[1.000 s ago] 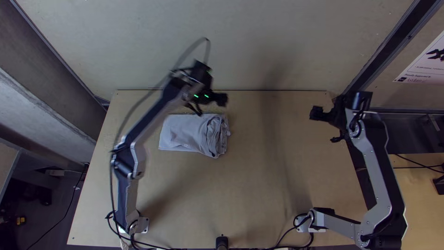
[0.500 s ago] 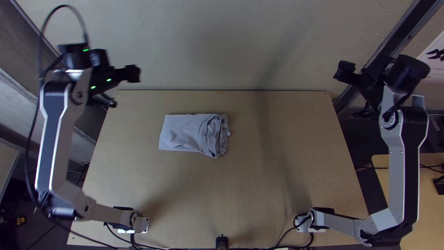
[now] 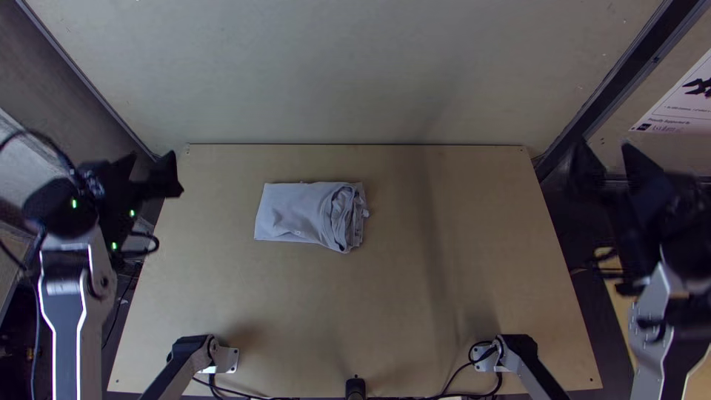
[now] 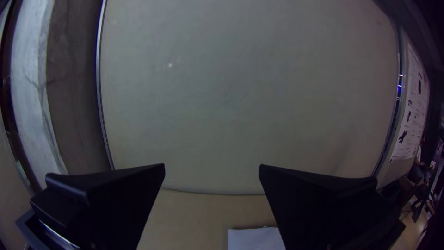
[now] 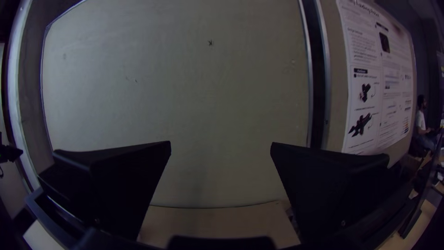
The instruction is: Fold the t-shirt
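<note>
Both arms (image 3: 63,318) drawn outward, folded t-shirt (image 3: 300,211)

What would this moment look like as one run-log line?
t-shirt: folded, on table | left gripper: open, empty | right gripper: open, empty

T-shirt (image 3: 307,213): plain pale grey | table (image 3: 415,296): light tan wood | end effectors' fingers (image 4: 319,208): flat black

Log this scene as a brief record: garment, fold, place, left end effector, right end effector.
garment: grey t-shirt
fold: compact bundle, layers gathered at its right end
place: on the wooden table, left of centre, nearer the far edge
left end effector: open, empty, by the table's left edge
right end effector: open, empty, off the right edge
</note>
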Controlling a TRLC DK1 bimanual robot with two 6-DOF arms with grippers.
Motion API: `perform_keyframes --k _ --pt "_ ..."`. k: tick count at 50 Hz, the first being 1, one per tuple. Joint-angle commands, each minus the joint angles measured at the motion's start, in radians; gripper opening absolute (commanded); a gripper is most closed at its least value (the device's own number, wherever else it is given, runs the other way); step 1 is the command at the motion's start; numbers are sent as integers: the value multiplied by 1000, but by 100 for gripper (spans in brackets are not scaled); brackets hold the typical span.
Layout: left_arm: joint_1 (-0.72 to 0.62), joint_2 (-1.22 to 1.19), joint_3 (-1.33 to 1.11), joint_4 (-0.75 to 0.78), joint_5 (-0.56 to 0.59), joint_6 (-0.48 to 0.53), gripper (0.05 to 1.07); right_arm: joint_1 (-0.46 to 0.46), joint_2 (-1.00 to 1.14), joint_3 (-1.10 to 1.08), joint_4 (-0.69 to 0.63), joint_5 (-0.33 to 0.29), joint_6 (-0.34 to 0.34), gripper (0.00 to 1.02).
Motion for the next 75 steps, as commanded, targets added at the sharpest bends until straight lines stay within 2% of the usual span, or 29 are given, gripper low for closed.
perform_keyframes --k 1,5,8,11,16,26,28,30,35,44,49,56,58,60,64,75 --pt "10 -130 -138 76 7 20 103 9 -107 -117 25 -2 -41 99" --pt "10 -231 -249 128 7 28 103 9 -202 -214 45 -2 -49 99" --pt "8 -320 -342 159 7 36 103 10 -300 -308 66 -2 -96 99" --pt "10 -404 -430 202 4 36 103 13 -392 -387 91 -2 -106 99" --pt "11 -532 -551 216 -2 33 102 16 -530 -505 92 -4 -143 99" --pt "10 -763 -715 162 -2 28 102 13 -812 -723 101 -7 -156 99" --pt "10 -806 -747 160 -2 36 102 12 -820 -754 89 -7 -155 99" --pt "13 -820 -778 151 -2 50 102 6 -820 -757 48 -5 -124 99" --pt "20 -822 -804 113 -5 51 102 4 -820 -815 62 -4 -112 99" --pt "22 -822 -988 205 -5 59 102 -5 -820 -1062 221 0 -113 99" --pt "17 -820 -1074 217 -7 57 103 -2 -819 -1219 367 1 -20 99" --pt "13 -820 -1155 305 -5 48 103 27 -814 -1368 416 4 62 99" --pt "13 -820 -1201 306 -5 57 103 35 -799 -1368 417 13 63 99" --pt "20 -802 -1200 275 -7 85 103 27 -812 -1389 477 12 60 99" --pt "34 -811 -1200 275 -7 89 103 12 -811 -1392 482 12 40 99" --pt "34 -817 -1200 275 -7 89 103 9 -812 -1392 482 12 40 99"
